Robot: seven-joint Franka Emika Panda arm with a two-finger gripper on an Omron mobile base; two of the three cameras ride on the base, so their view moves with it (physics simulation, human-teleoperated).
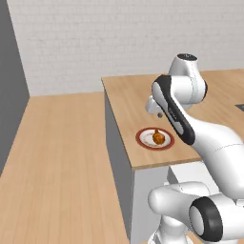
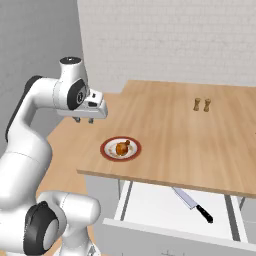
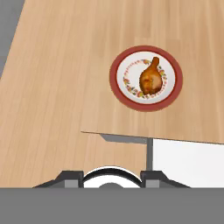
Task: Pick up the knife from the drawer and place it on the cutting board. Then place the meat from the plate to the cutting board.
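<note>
Nothing is done yet: knife (image 2: 193, 204) is lying in the open drawer (image 2: 150, 207), meat (image 2: 122, 148) on its plate (image 2: 106, 148) near the counter's (image 2: 200, 145) front corner; gripper (image 2: 83, 120) is hovering empty, its jaw gap unclear.

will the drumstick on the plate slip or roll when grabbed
The meat looks glossy, so it may slip. Its rounded, tapering shape could make it roll or pivot on the plate. It looks rigid and probably light for its size.

A glossy golden-brown roasted drumstick (image 3: 151, 78) lies on a round white plate with a broad dark red rim (image 3: 117, 85), near the light wooden countertop (image 3: 87, 52) edge.
</note>
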